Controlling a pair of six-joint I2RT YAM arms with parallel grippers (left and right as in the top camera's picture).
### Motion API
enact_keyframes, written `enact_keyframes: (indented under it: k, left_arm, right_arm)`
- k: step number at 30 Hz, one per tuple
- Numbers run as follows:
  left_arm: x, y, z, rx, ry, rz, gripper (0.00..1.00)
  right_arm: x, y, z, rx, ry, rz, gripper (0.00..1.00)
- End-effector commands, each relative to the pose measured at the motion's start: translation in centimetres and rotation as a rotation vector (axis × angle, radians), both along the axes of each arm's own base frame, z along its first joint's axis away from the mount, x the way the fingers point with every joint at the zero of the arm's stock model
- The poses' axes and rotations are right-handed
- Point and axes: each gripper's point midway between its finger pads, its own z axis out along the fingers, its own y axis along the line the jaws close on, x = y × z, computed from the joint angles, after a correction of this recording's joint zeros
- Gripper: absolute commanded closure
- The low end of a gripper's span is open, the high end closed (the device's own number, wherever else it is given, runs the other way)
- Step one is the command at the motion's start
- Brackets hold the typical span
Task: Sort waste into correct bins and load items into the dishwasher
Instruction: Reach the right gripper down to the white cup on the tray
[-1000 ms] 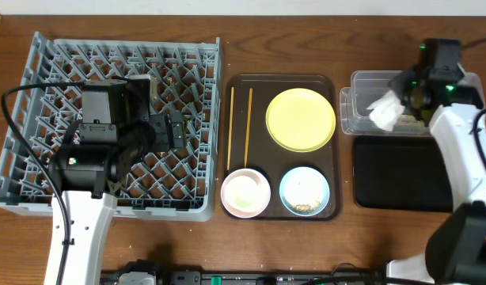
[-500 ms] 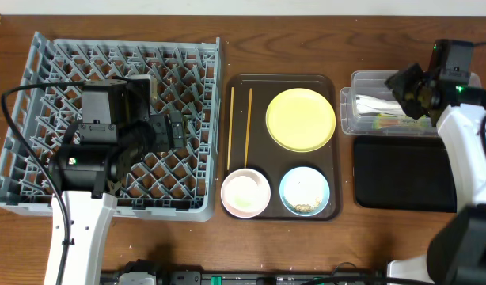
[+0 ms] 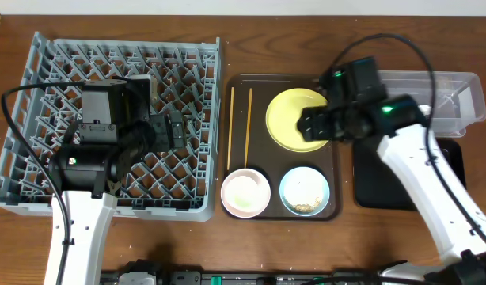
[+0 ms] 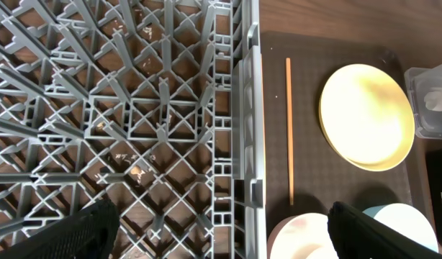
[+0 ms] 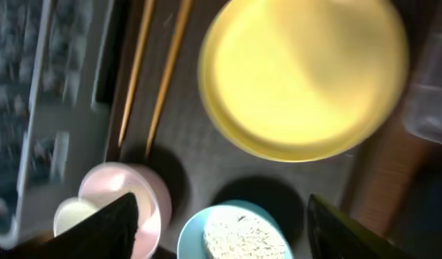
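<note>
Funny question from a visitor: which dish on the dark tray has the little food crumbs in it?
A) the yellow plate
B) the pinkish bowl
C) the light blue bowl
C: the overhead view shows the pale crumbs lying inside the light blue bowl, at the near right corner of the tray.

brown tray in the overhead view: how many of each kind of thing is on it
plate: 1
bowls: 2 (pink bowl, blue bowl)
chopsticks: 2
total: 5
</note>
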Motion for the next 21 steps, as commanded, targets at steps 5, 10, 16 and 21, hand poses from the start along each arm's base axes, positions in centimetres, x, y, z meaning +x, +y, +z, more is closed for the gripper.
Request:
enact_keyframes:
  k: [5,10,16,21]
  left_arm:
    - [0.1,-0.3,0.6,-0.027,-0.008,-0.001,0.05]
    - [-0.9,-3.6,1.3,-0.182,0.014,-0.128,0.05]
    - [-1.3,-3.8,1.2,-0.198,0.028,-0.139,0.05]
    - [-1.6,-2.1,0.3,-0.179,0.088,0.016,0.05]
  right_arm:
    - [-3.4,3.0,-1.8,-0.059,0.068,0.179,0.35]
    - [-4.7,2.6,-3.8,-0.101,0.176,0.154,0.43]
    - [-7.1,6.2,-3.5,0.024,0.201,0.392,0.46]
    - [-8.9,8.0,-3.7,0.005,0.184,0.502,0.42]
